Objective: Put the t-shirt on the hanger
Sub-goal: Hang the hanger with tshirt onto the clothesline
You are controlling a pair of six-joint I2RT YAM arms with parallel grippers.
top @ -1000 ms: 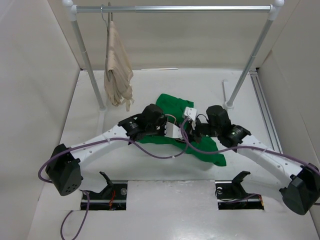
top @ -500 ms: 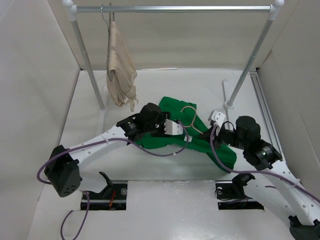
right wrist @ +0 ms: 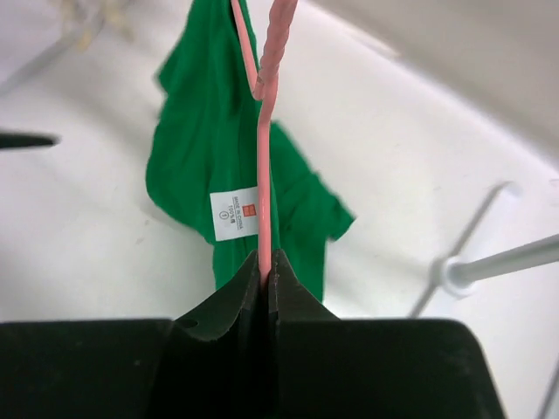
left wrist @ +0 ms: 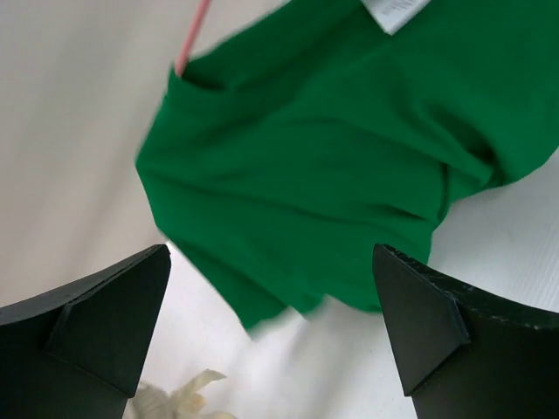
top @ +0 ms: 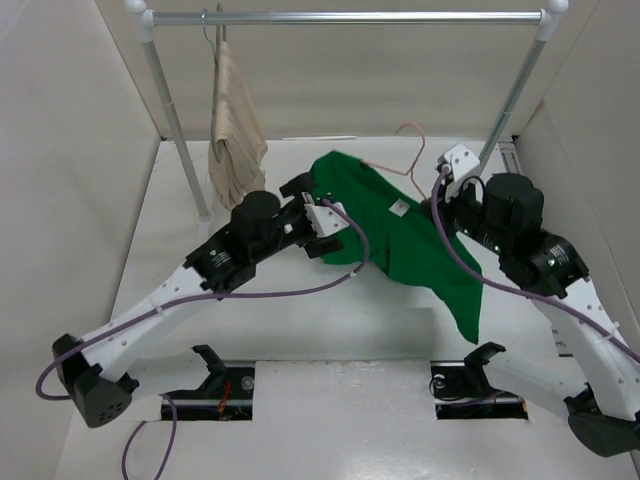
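The bright green t-shirt [top: 400, 235] hangs off the table from the pink wire hanger [top: 398, 168], with its lower hem trailing toward the front right. My right gripper [top: 447, 178] is shut on the hanger's wire just below the hook. In the right wrist view the hanger [right wrist: 264, 175] runs straight up out of the closed gripper [right wrist: 269, 262], with the t-shirt [right wrist: 196, 166] and its white label [right wrist: 234, 213] beyond. My left gripper [top: 325, 215] stands open beside the shirt's left edge. In its own view the gripper [left wrist: 271, 262] holds nothing, and the t-shirt [left wrist: 349, 157] hangs apart from both fingers [left wrist: 96, 323].
A clothes rack's rail [top: 340, 17] spans the back on two posts [top: 180, 140]. A beige garment [top: 235, 140] hangs at the rail's left end, close behind my left arm. The right post's foot [right wrist: 454, 272] lies near my right gripper. White walls close in both sides.
My left gripper has opened and let go of the t-shirt. My right arm has lifted the hanger, with the shirt on it, up and toward the back right.
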